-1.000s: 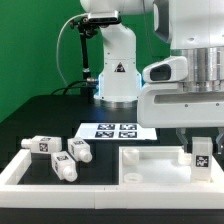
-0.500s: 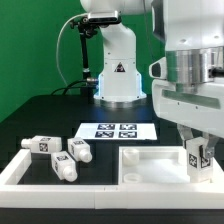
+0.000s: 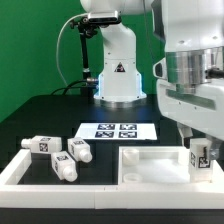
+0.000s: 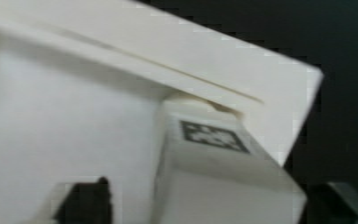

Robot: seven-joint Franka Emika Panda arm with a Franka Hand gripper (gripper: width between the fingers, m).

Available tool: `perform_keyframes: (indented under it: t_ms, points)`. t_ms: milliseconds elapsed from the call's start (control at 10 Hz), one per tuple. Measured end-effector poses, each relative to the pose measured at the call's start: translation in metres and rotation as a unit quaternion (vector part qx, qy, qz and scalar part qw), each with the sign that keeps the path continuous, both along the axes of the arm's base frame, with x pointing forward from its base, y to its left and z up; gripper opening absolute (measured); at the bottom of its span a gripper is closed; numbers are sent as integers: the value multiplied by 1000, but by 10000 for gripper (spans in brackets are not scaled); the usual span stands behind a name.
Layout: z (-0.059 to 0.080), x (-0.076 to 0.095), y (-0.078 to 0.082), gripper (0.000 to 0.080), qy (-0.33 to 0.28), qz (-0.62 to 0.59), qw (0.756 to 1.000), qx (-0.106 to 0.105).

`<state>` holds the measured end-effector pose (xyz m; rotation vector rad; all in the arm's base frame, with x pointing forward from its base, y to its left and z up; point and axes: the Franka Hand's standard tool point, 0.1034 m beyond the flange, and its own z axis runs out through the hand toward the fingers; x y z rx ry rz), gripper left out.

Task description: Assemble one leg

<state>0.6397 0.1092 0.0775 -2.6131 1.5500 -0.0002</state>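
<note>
Legs lie loose at the exterior view's left: three spare legs (image 3: 58,155), white and blocky with black-and-white tags, rest inside the white frame (image 3: 20,167) on the black desk (image 3: 40,115), none of them upright as far as can be told. Just behind the frame, toward the middle, the marker board (image 3: 116,130) lies flat. To its right sits the white square tray (image 3: 150,165) with a raised rim.

At the exterior view's right, the arm descends from above with the wrist pointing straight down. The tool (image 3: 199,157) is opening around the leg (image 3: 200,157), one finger on either side of it. The leg is upright, long axis vertical, at the tray's near right corner, with its tag facing the camera. Whether the lower end touches the tray cannot be told.

In the wrist view, the leg (image 4: 211,170) stands against the tray's corner (image 4: 87,110), tag visible, between two dark fingertips (image 4: 91,200).
</note>
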Motion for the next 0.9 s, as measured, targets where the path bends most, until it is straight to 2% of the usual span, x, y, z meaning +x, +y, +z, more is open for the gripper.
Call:
perform_keyframes:
  t_ms: [100, 200, 300, 400, 600, 800, 900]
  points:
    - [2, 3, -1, 611, -10, 77, 997, -3]
    - [1, 2, -1, 639, -15, 171, 985, -7]
    - [0, 1, 2, 639, -17, 229, 973, -8]
    - [0, 1, 1, 647, -18, 228, 974, -8]
    - [0, 1, 0, 649, -25, 313, 949, -16]
    - [-1, 4, -1, 649, -29, 510, 858, -50]
    - [-1, 3, 1, 649, -28, 461, 886, -42]
